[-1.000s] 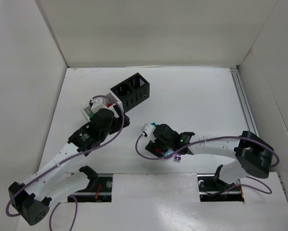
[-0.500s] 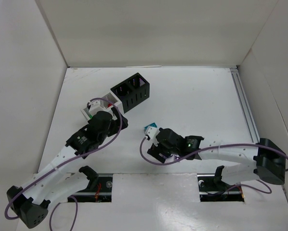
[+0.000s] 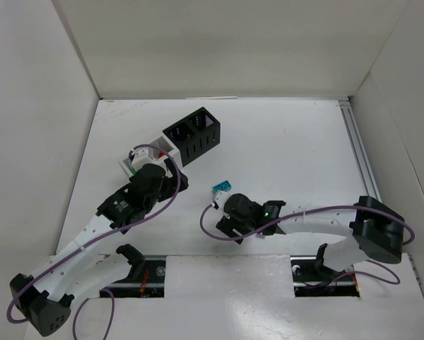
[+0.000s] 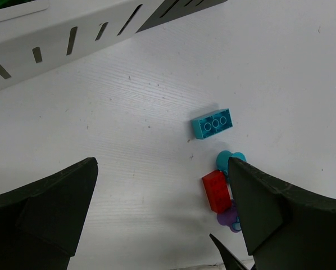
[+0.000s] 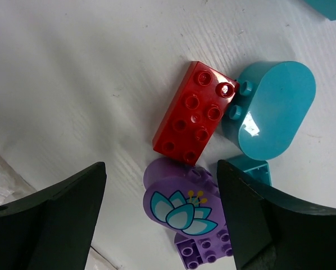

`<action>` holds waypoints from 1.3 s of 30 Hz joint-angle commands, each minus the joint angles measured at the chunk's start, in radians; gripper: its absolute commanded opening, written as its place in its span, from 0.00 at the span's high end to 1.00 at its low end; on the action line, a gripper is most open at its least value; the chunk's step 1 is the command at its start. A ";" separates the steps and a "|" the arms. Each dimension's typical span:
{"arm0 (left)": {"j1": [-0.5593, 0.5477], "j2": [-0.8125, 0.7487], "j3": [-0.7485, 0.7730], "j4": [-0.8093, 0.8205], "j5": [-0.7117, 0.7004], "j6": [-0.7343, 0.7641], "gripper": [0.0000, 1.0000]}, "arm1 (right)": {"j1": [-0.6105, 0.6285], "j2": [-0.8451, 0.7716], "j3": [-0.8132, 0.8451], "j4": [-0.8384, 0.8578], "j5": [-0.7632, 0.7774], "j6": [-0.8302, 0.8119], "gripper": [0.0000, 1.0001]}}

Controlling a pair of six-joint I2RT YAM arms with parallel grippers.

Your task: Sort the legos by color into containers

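**Both pincers spread, nothing held**

In the right wrist view the right gripper (image 5: 159,216) gapes over a glossy, studded red brick (image 5: 194,112) at centre. A smooth teal oval (image 5: 275,109) touches the brick's right end, and a flower-printed purple oval (image 5: 182,205) crowds it from below. The left gripper (image 4: 162,225) is open too. A teal brick (image 4: 212,123) lies apart, with the slotted white container (image 4: 55,34) at upper left.

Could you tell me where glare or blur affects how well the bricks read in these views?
Right wrist: a small glare spot on the teal oval, red brick sharp, right fingers dark and soft-edged. Left wrist: teal brick crisp, left fingers featureless black. Top: even light, no glare, right arm over the other bricks.
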 commanded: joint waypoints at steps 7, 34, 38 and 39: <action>-0.004 -0.007 0.021 -0.002 0.002 0.018 0.00 | 0.007 0.103 0.031 0.075 0.036 0.056 0.20; -0.004 -0.114 -0.044 0.113 0.232 0.132 0.00 | 0.007 -0.126 0.023 0.287 -0.240 -0.586 0.84; -0.004 -0.173 -0.086 0.211 0.418 0.208 0.00 | 0.007 -0.240 0.014 0.308 -0.366 -0.693 0.84; -0.004 -0.193 -0.096 0.260 0.506 0.219 0.00 | 0.007 -0.255 0.014 0.308 -0.375 -0.707 0.84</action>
